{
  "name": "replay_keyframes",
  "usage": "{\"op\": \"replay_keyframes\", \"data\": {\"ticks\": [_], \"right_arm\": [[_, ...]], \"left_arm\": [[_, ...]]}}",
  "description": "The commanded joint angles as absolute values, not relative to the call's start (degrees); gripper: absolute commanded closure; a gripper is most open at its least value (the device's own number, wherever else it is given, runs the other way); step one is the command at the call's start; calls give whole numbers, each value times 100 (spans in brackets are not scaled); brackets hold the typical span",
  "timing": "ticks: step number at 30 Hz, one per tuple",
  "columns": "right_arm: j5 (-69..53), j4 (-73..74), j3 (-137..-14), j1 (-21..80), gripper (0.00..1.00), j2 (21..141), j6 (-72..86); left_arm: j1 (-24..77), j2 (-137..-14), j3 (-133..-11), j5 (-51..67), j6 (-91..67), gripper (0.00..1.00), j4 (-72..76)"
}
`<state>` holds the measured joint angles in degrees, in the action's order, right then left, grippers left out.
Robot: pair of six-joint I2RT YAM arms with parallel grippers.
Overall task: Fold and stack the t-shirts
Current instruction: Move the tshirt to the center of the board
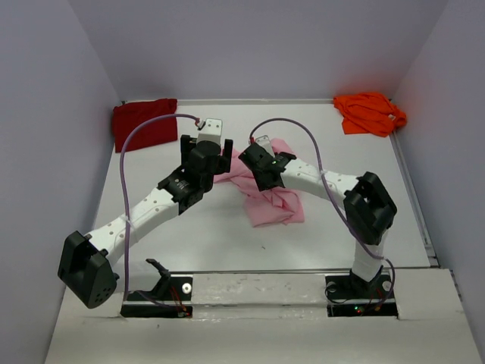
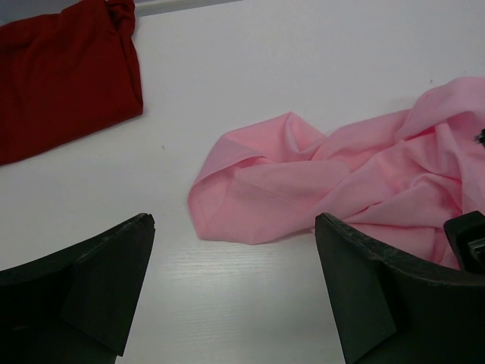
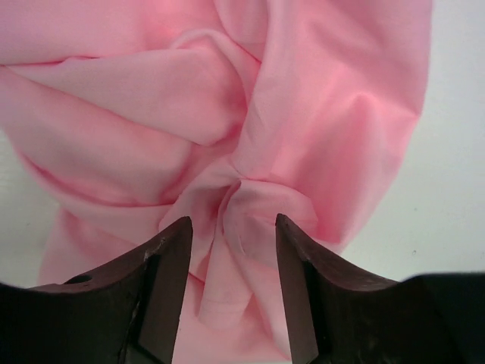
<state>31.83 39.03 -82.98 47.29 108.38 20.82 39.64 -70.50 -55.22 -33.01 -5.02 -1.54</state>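
Tabletop [image 1: 227, 243]: red shirt [image 1: 144, 123], orange shirt [image 1: 370, 112] apart.

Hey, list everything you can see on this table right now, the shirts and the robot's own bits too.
pink t-shirt: one, light pink, crumpled mid-table between the arms
red t-shirt: one, dark red, far left corner
orange t-shirt: one, bright orange, far right corner
table: one, white, under everything
cables: two, purple, one looping along each arm
left fingers: two, black, wide apart, nothing between them, by the pink t-shirt's edge
right fingers: two, black, apart, over the pink t-shirt, a pucker of cloth between them
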Motion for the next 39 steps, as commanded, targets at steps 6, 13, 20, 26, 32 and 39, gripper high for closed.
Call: {"op": "replay_keyframes", "data": {"ticks": [6, 13, 20, 26, 32, 39], "right_arm": [[3094, 4271, -7946, 4729, 43, 9712, 2373], [2944, 4131, -7682, 4939, 44, 9870, 2601], [2883, 4043, -7524, 5054, 46, 9888, 2751], [2892, 4043, -7348, 5229, 46, 9844, 2918], [2883, 3956, -7032, 5291, 47, 9791, 3102], [2953, 3806, -6776, 5291, 48, 9940, 3146]], "left_arm": [[3955, -6829, -5502, -3340, -457, 1, 79], [3955, -6847, -5502, -3349, -457, 1, 70], [3955, -6882, -5511, -3357, -448, 1, 70], [3955, -6891, -5502, -3349, -457, 1, 70], [3964, -6882, -5493, -3349, -448, 1, 70], [3964, -6891, -5493, -3322, -474, 1, 70]]}}
